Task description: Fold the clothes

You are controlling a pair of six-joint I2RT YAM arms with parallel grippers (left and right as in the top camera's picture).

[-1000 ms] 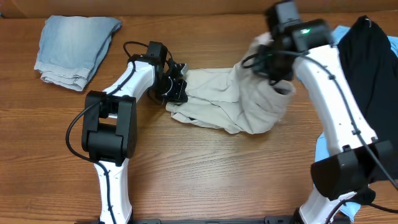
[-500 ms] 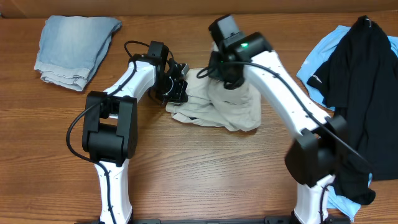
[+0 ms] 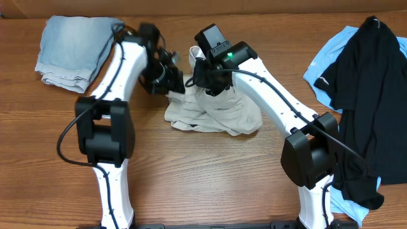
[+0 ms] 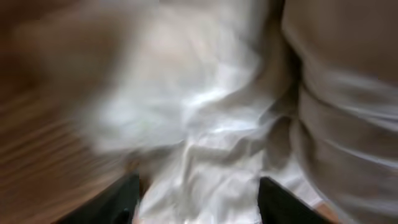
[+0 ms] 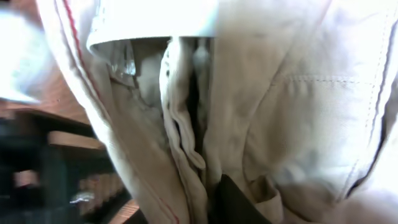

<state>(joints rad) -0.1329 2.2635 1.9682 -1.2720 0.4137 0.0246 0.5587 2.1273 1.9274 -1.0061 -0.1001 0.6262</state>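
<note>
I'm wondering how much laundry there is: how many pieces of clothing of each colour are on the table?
Beige garment: 1
Denim piece: 1
Black top: 1
Sky-blue top: 1
Total: 4

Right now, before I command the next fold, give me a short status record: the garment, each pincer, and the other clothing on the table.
garment: khaki garment, bunched in a heap, not yet a flat fold
left: left pincer at the garment's upper left edge; cloth fills its wrist view, grip too blurred to judge
right: right pincer over the garment's top, partly open at a raised fold
far left: folded light-blue denim piece, apart from the garment
far right: black top lying over sky-blue top
</note>
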